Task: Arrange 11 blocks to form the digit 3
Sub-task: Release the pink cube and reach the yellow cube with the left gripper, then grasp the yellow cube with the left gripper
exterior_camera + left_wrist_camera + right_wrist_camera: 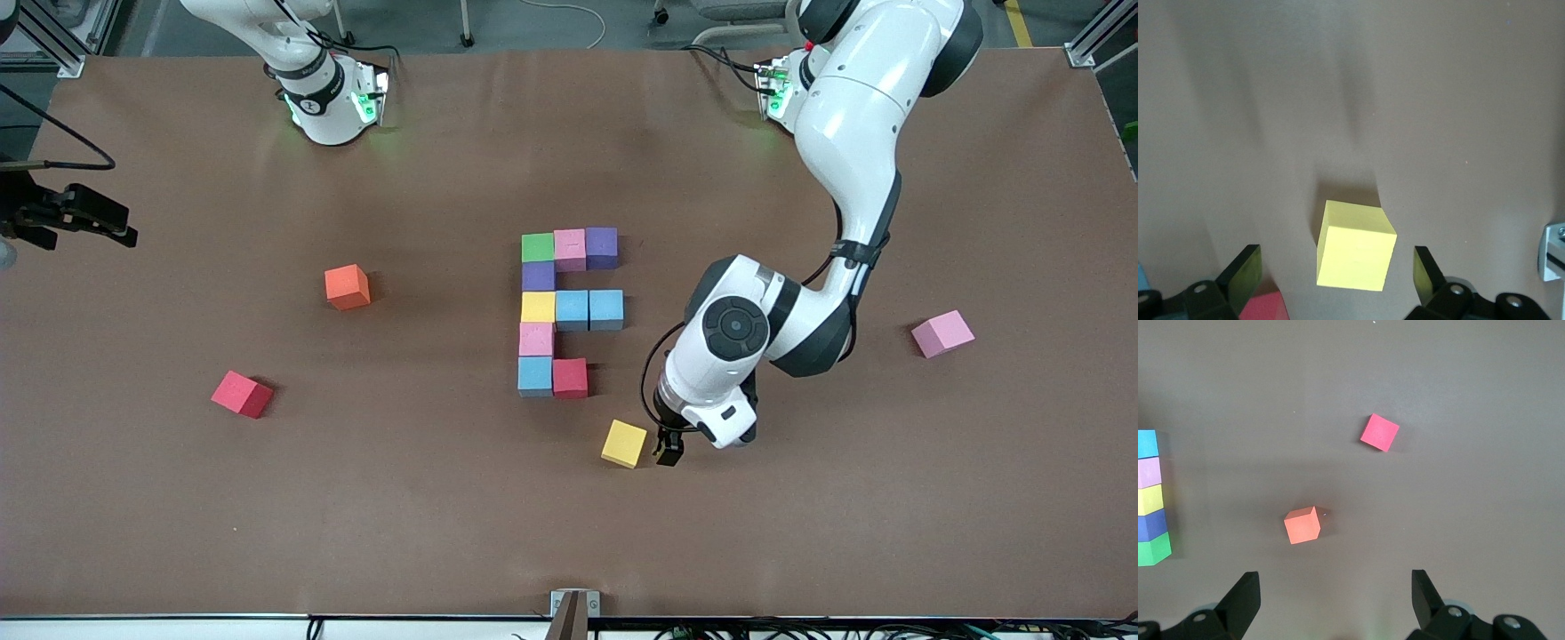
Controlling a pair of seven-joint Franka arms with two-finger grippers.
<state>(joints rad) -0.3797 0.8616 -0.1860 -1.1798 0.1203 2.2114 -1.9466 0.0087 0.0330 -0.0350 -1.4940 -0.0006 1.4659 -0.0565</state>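
Front view. Brown table [444, 533] carried an unfinished figure [569, 311] of ten touching matte foam cubes near its centre. Top bar, toward the robots' edge: green cube [537, 247], pink cube [570, 249], purple cube [602, 246]. A spine ran down from the green one toward the front edge: second purple cube [538, 276], yellow cube [537, 307], second pink cube [536, 339], blue cube [534, 375]. Middle bar: two more blue cubes [589, 309] beside the yellow one. Bottom bar: red cube [570, 377] beside the blue one, last place unfilled. Loose yellow foam cube [624, 444] lay nearer the front edge, apart from the figure. Left gripper [669, 447] stood just beside it, low over the table, fingers spread, holding nothing. Strays: orange cube [348, 287] and second red cube [242, 394] toward the right arm's end; third pink cube [942, 334] toward the left arm's end. Right gripper [84, 213] waited over that end's edge.

Left wrist view. Loose yellow cube [1356, 247] sat between the released fingers [1245, 273], touching neither; red corner [1265, 307] showed at one side.

Right wrist view. Right gripper [1335, 600] open, empty, high over the orange cube [1302, 525] and red cube [1379, 432]; figure's spine [1151, 500] at frame edge.
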